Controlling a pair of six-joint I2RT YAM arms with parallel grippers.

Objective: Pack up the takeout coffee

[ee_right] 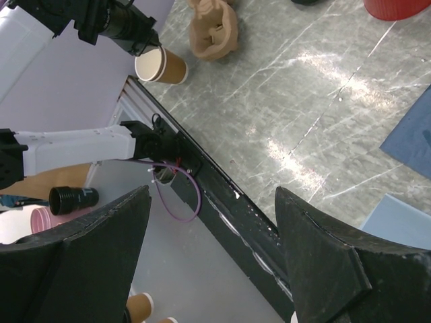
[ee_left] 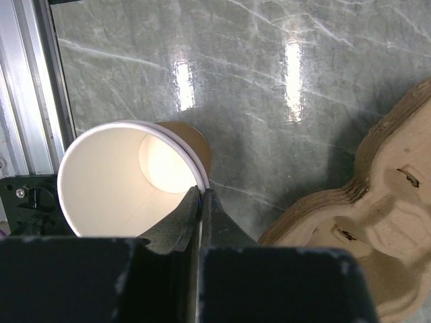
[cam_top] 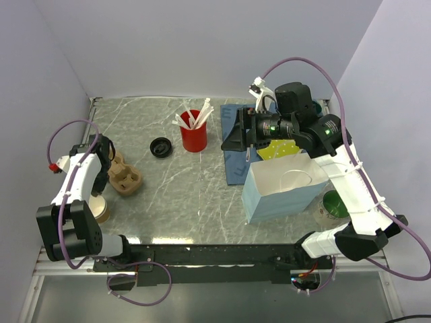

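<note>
Left wrist view gives me the clearest read. The left end effector [ee_left: 201, 196] is pinched shut on the wall of the lidless paper cup [ee_left: 108, 178], with one finger inside against the white lining and the other outside on the brown paper. That rim pinch makes sense to me, since an open cup offers a thin edge that narrow jaws can clamp without spanning the whole body. The cup is at the near left corner of the counter [cam_top: 202, 195], just beside the pulp cup carrier [ee_left: 380, 202]. I cannot tell whether its base rests on the surface.

The takeout coffee [cam_top: 161, 147] is what I have hold of. Its lid lies well apart from that cup, further back toward the middle of the counter and just left of the red cup of white utensils [cam_top: 193, 136]. From overhead the round black lid shows with no cup under it, and neither end effector touches it.

The right end effector [ee_right: 212, 195] hangs wide open with nothing between its fingers, above the blue mat [cam_top: 236, 168] behind the paper bag [cam_top: 279, 192]. The bag stands upright with its mouth open upward, which I read as staged to receive the coffee. I judge that packing the real target has begun.
</note>
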